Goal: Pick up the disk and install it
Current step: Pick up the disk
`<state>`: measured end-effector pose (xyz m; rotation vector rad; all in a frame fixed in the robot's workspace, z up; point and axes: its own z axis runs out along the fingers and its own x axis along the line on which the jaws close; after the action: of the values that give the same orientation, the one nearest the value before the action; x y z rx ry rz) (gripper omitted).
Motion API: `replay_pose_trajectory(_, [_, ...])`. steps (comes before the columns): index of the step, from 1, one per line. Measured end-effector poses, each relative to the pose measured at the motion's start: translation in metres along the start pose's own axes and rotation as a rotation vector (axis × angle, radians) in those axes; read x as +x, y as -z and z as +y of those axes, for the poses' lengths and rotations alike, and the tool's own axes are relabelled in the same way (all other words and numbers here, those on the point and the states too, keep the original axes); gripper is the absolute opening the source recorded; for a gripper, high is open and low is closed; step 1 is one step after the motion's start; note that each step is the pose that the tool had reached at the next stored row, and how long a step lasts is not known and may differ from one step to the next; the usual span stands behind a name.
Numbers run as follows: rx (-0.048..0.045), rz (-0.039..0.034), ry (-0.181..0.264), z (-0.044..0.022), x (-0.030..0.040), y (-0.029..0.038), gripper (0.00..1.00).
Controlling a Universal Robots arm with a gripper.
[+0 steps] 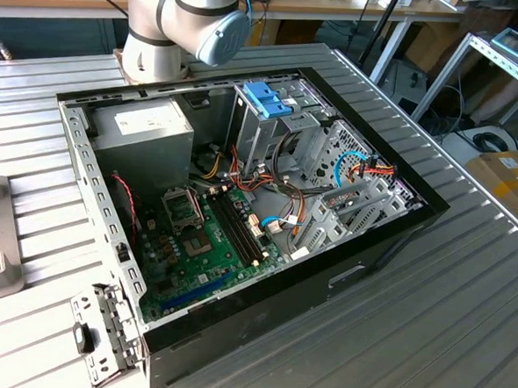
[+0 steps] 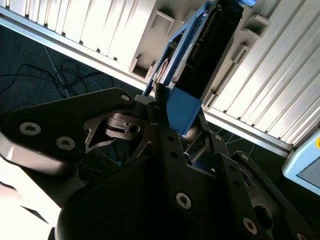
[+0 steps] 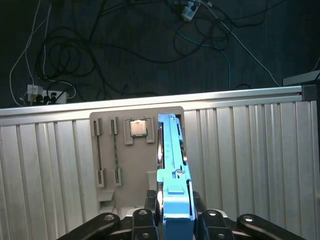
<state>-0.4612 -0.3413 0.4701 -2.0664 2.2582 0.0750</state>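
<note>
Light-blue plastic rails frame the flat grey-metal disk [image 3: 171, 150], which stands on edge between my jaws, clenched on its near end. The plastic looks smooth, so I judge it could slip or swing. Its far end might snag the grey slotted tray [image 3: 107, 165] just beyond, on the ribbed aluminium tabletop [image 3: 250, 160].

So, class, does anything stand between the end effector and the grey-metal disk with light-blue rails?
Nothing visible does: in the first wrist view the flat grey-metal disk with light-blue plastic rails sits edge-on, clamped in the end effector.
</note>
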Motion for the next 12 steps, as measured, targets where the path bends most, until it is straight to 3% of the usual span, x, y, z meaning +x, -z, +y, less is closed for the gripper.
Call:
replay_pose_trajectory(3, [-0.0001,0.0037,0.000,-0.0103,0.0001,-0.0005,0.37])
replay_pose_trajectory(12, [0.0001,0.0143,0.000,-0.0290,-0.0009,-0.0020,0.37])
